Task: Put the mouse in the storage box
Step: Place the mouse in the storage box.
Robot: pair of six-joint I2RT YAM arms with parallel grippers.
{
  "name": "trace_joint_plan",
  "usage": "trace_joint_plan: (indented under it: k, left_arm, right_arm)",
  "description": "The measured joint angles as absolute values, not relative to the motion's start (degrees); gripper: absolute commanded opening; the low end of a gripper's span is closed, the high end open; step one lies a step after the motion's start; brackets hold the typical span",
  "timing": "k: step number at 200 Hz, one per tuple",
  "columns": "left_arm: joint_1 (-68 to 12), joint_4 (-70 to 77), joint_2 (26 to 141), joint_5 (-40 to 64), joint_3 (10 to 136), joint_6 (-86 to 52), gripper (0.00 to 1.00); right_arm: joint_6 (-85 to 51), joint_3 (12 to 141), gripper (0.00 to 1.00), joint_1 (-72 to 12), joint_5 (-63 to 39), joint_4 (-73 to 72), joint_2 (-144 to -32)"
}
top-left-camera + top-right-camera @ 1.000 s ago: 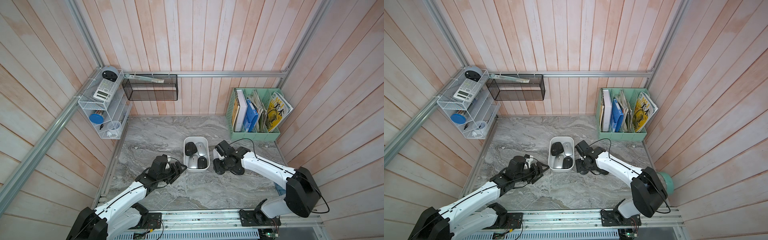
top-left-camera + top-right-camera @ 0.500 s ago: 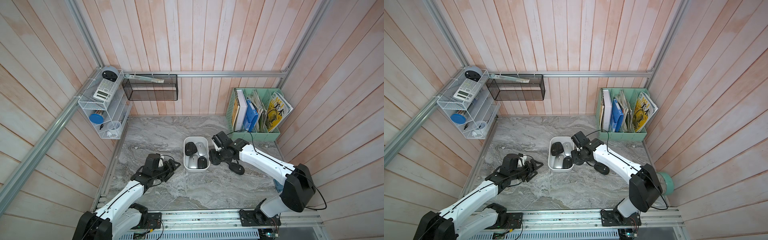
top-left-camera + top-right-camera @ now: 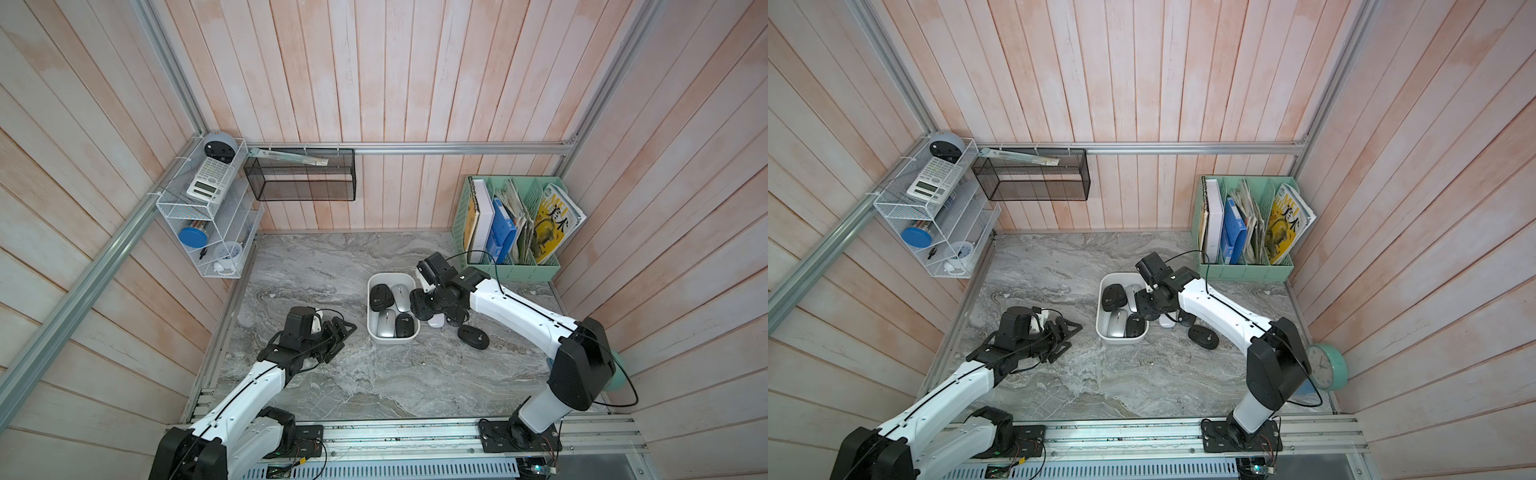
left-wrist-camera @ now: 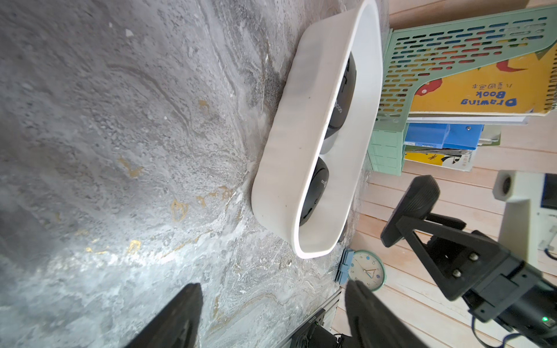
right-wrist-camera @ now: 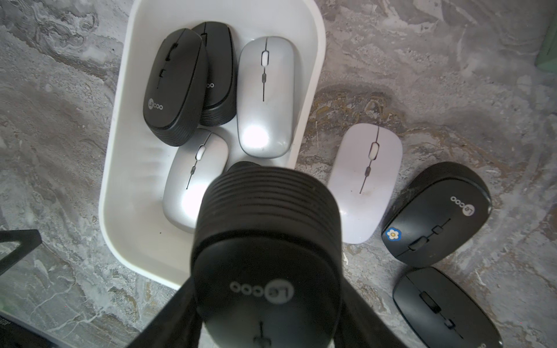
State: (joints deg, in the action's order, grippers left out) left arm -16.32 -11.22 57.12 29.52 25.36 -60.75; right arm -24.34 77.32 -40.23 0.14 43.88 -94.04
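Gripping a black Lecoo mouse [image 5: 266, 241] in the right jaws over the arm-side rim of the storage box [image 5: 117, 168], long axes roughly parallel; left jaws wide, empty, farther off.

Soft, even light fills both top views, where wall planks [image 3: 374, 83] bow toward the edges. Close to the right gripper [image 5: 268, 301], the black mouse [image 5: 268, 256] it clamps is blurred; glare whitens a silver mouse [image 5: 193, 168] just beyond it. A bright patch washes the marble tabletop [image 4: 105, 256] just ahead of the left gripper [image 4: 271, 315].
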Motion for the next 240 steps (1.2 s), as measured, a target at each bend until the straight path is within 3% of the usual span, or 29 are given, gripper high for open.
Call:
trace_joint_plan:
  k: [118,240]
  left_arm:
    - [-10.33,-10.28,60.88,34.15,26.35,-59.57,0.80]
    - [-8.99,14.81,81.73,41.74,30.65,-67.83,0.80]
  right_arm:
    - [-23.75,82.32,0.61,-41.04,-0.43,43.22,-99.00]
    - [-20.47,95.04,0.61,-38.81,-3.01,43.77,-113.80]
